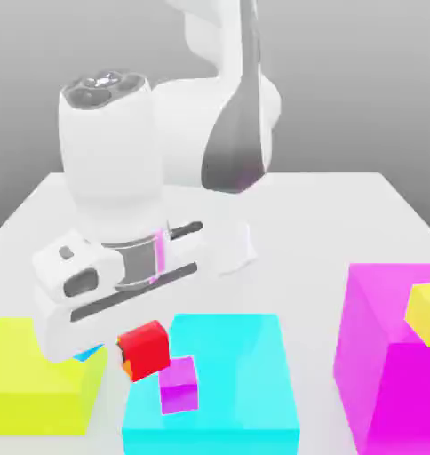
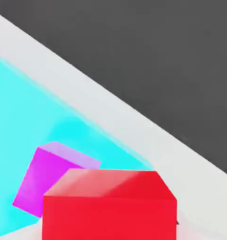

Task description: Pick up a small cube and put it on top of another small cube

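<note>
The gripper is closed on the small glossy red cube, held clear of the surfaces below, so the pick-up looks done. The small plain magenta-purple cube sits on the big cyan block, at about four o'clock of the red one in the exterior view. Still to do: centring above it, lowering, releasing.

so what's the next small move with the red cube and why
Probably ease the gripper, shut on the red cube, a little toward the exterior view's right. The small purple cube sits on the cyan block, and the red cube looks offset beside it, not yet centred above it.
</note>
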`<move>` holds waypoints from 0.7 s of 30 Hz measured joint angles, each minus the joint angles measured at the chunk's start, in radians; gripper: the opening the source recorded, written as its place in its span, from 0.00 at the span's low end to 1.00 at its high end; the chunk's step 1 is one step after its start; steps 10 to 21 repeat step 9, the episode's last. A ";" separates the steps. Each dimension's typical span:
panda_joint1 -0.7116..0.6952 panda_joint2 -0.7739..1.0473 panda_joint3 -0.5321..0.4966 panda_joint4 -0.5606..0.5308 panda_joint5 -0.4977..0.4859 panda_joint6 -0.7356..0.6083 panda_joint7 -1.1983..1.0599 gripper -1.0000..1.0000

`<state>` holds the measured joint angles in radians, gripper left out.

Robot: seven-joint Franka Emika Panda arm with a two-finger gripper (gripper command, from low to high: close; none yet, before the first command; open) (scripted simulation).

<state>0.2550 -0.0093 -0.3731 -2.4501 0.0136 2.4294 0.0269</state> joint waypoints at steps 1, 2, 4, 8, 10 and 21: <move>0.009 -0.025 0.006 -0.020 -0.020 0.002 0.027 0.00; 0.014 -0.020 0.006 -0.033 -0.020 0.022 0.033 0.00; 0.017 0.027 0.007 -0.050 0.007 0.084 0.018 0.00; 0.012 0.086 0.013 -0.063 0.043 0.152 -0.007 1.00; 0.012 0.086 0.013 -0.063 0.043 0.152 -0.007 1.00; 0.012 0.086 0.013 -0.063 0.043 0.152 -0.007 1.00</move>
